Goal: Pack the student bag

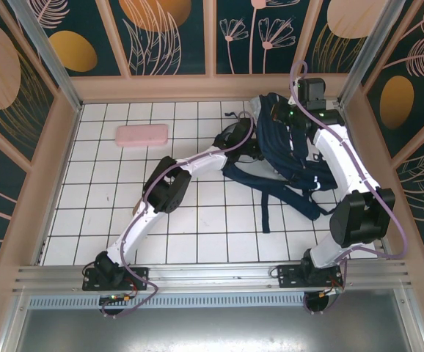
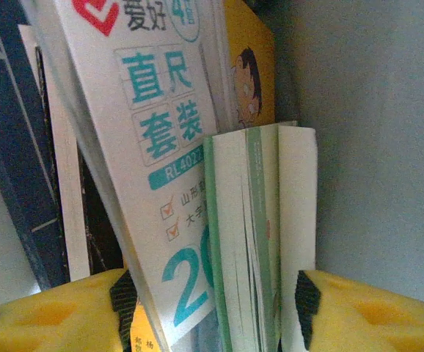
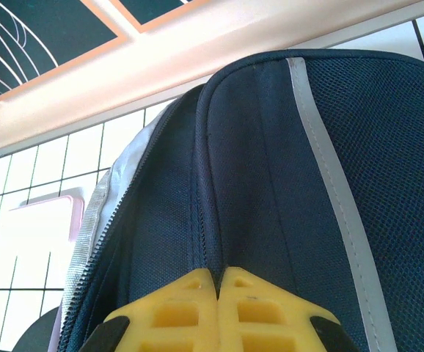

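Note:
The student bag stands at the back right of the tiled table, navy with a white stripe. My left gripper reaches into its open mouth. Inside, against the grey lining, that gripper is open around a green-and-white book and a white ruler-set pack, which fill the gap between its pads. A yellow book stands behind them. My right gripper sits at the bag's top. Its yellow fingers are pressed together, pinching a fold of the bag beside the zip.
A pink pencil case lies at the back left of the table, and its edge shows past the bag. The bag's dark straps trail toward the table's middle. A dark book leans at the left inside the bag. Wooden walls enclose the table.

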Motion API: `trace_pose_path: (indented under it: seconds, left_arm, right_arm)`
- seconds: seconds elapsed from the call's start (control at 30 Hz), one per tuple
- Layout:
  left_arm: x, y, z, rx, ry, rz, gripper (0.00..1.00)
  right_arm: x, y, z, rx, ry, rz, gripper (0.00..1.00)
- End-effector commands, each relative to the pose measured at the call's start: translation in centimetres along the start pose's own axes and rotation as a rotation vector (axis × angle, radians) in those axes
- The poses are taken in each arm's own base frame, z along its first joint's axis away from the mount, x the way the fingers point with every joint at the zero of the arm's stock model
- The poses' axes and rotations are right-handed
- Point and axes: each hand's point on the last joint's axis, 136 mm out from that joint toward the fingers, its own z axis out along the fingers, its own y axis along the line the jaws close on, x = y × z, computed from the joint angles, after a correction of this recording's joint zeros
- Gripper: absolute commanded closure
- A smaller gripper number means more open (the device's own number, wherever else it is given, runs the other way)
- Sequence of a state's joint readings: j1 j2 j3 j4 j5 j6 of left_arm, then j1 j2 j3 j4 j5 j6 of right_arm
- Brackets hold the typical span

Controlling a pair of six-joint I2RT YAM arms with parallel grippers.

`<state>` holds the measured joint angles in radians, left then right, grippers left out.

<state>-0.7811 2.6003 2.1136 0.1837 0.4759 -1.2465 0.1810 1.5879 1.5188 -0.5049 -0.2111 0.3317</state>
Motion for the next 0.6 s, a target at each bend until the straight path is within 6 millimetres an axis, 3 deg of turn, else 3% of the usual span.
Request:
trace_pose_path:
  seconds: [0.0,0.27,0.57]
  left_arm:
    - [0.5,-2.2,-1.5,-0.002,0.007,0.057,0.32]
    - [-2.3,-0.7,-8.9,-0.121,-0.101,0.073,0.27]
    - [-3.2,3.4,-18.3,-0.347,-0.2,0.114,0.27]
  right_arm:
    - [-1.6,1.4,-1.3,-0.051,-0.076,-0.012,1.0]
    - [-0.4,0.2,-0.6,-0.022,-0.069,-0.008,1.0]
    - [2.7,-0.9,1.4,-0.005,-0.019,-0.002,1.0]
